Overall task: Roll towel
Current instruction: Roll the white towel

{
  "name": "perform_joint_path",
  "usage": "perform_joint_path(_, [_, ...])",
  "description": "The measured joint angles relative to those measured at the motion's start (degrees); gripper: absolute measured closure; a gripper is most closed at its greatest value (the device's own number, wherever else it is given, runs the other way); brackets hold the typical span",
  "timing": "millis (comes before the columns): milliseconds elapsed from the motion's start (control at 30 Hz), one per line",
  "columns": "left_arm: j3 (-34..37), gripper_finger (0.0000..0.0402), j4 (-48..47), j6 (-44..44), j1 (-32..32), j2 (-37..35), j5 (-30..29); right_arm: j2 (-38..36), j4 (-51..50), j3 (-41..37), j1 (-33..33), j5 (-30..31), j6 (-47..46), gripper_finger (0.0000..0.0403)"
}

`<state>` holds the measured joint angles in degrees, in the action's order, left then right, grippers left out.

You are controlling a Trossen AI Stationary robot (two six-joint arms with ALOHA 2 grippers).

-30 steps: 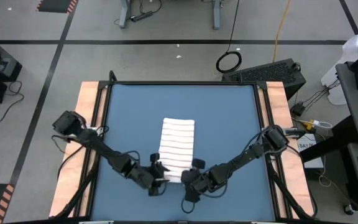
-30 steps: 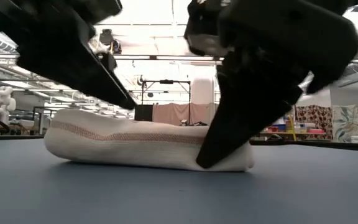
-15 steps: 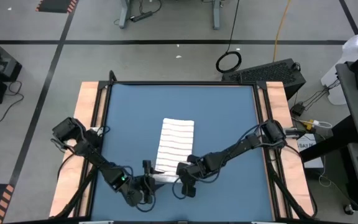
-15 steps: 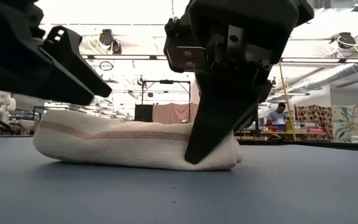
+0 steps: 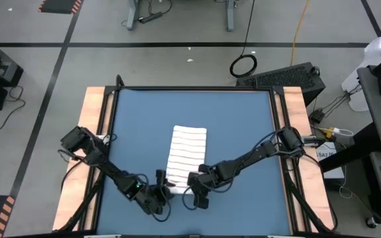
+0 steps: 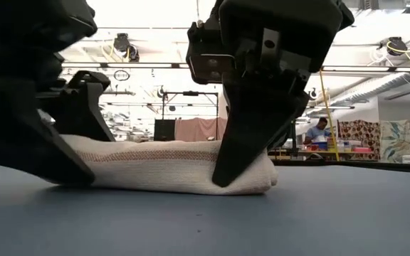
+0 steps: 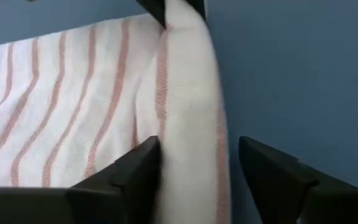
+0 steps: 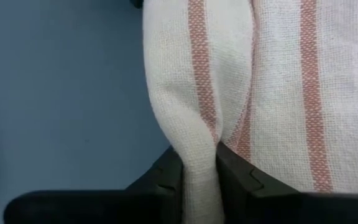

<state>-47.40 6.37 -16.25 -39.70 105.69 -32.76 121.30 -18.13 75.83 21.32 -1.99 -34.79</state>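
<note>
Rolling is barely begun: the thin white woven towel with reddish stripes lies mid-table on the blue tabletop, its edge toward the table's near side turned up into a soft fold. The right gripper pinches that fold; the left gripper straddles it, fingers apart, not gripping. Next, probably, the left closes on the fold.
</note>
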Motion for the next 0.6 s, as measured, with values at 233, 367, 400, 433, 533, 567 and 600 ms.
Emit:
perform_joint_path(233, [-0.1, 0.0286, 0.2, -3.0, 4.2, -0.1, 6.0, -1.5, -1.0, -0.2, 0.9, 3.4, 1.2, 0.0325])
perform_joint_path(367, [-0.2, 0.0349, 0.7, -6.8, 6.5, -0.3, 10.1, -4.3, -3.7, -0.5, 3.1, 9.8, 1.9, 0.0287])
perform_joint_path(400, [-0.2, 0.0351, 0.7, -7.5, 6.9, -0.3, 10.8, -5.1, -4.6, -0.6, 3.8, 11.6, 1.8, 0.0276])
perform_joint_path(433, [-0.3, 0.0351, 0.5, -8.3, 7.2, -0.3, 11.6, -5.7, -5.2, -0.7, 4.6, 13.3, 1.8, 0.0265])
perform_joint_path(533, [-0.2, 0.0351, 0.1, -10.8, 8.1, -0.6, 14.3, -7.5, -7.6, -0.6, 8.5, 19.6, 3.0, 0.0233])
perform_joint_path(567, [-0.2, 0.0351, -0.1, -12.0, 8.5, -0.8, 15.4, -7.6, -8.0, -0.5, 9.9, 21.6, 4.0, 0.0222])
perform_joint_path(600, [-0.2, 0.0347, -0.2, -13.3, 8.9, -0.9, 16.2, -7.6, -8.1, -0.5, 11.5, 23.8, 5.3, 0.0213])
